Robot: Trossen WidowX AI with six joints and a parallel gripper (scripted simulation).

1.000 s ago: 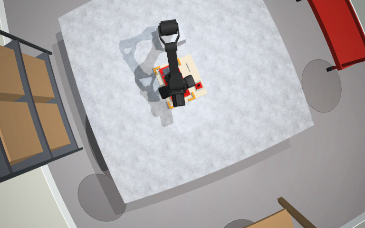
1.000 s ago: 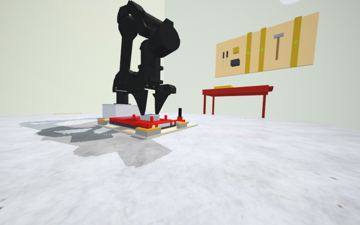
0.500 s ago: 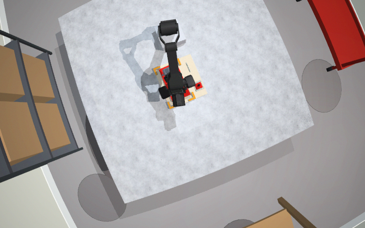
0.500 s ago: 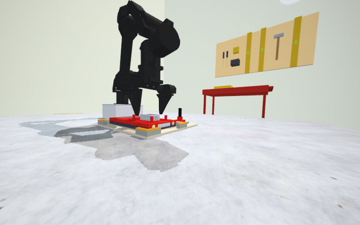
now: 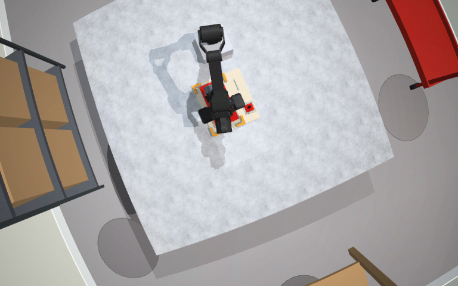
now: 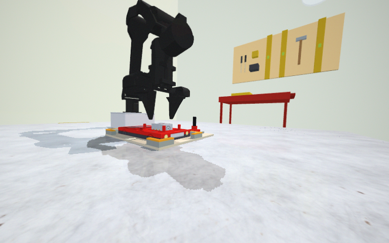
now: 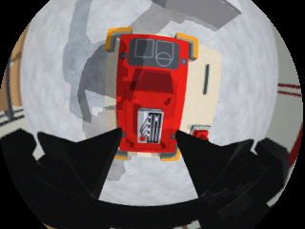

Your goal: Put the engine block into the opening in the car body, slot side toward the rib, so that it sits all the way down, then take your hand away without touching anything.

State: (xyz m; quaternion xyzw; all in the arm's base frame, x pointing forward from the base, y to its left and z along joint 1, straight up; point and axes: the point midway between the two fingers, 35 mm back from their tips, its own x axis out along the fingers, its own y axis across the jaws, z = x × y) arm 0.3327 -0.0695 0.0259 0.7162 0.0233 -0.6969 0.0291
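Note:
The grey engine block point(image 6: 162, 126) point(image 7: 150, 126) sits in the opening of the red car body point(image 6: 134, 130) point(image 7: 123, 91). It looks level, and its top stands above the body's surface in the exterior view. Dark slots show on its top in the wrist view. The rib cannot be made out, nor whether the block touches the bottom. My gripper point(image 6: 160, 118) point(image 7: 149, 133) is open and empty. Its fingertips hang above the engine block, apart from it, one toward each side. In the top view the arm hides the block.
The car body lies on a cream board point(image 5: 243, 84) point(image 7: 213, 95) between orange-and-grey corner holders point(image 6: 160, 141) point(image 7: 188, 44). Small red posts rise near the block. A red piece point(image 5: 248, 107) point(image 7: 200, 133) with a black upright peg point(image 6: 194, 120) stands beside the car body.

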